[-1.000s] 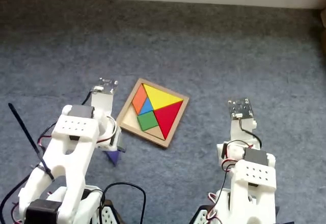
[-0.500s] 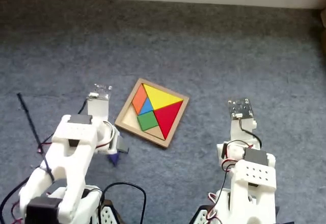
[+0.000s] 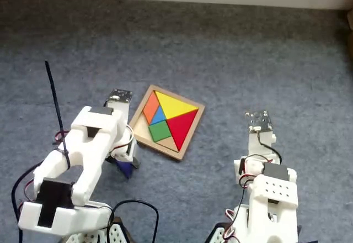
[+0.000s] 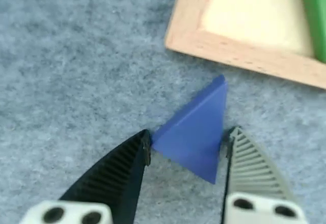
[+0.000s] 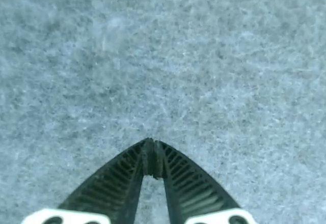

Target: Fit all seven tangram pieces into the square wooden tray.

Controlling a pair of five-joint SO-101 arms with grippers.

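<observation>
Set cornerwise on the grey carpet (image 3: 248, 49) in the high view: the square wooden tray (image 3: 193, 132), partly filled. Holds six pieces packed edge to edge: a yellow triangle (image 3: 174, 105) toward 12 o'clock, a red triangle (image 3: 182, 124) toward 4 o'clock, an orange piece (image 3: 150, 107) toward 10 o'clock, a small light-blue triangle (image 3: 159, 116) just inside it, a green square (image 3: 160, 131) toward 7 o'clock, and a small tan triangle toward 6 o'clock. Leaves bare wood along the rim at 8 o'clock. Outside the tray, near its rim at about 8 o'clock: a blue triangle (image 3: 126, 168) on the carpet, partly under the left arm (image 3: 91, 143). Closer, in the left wrist view: the left gripper (image 4: 188, 140) clamped on that triangle (image 4: 196, 130), with the black ribbed finger (image 4: 127, 168) tight against one corner and the grey ribbed finger (image 4: 247, 163) against the opposite side. Beyond the triangle's far point, apart from it by a strip of carpet: the tray's pale rim (image 4: 239, 56), with bare wood behind it and a sliver of the green square (image 4: 313, 15). Well apart from the tray, at about 4 o'clock: the right arm (image 3: 270, 182). In the right wrist view: the right gripper (image 5: 153, 158) over plain carpet, fingertips pressed together with nothing between them.
</observation>
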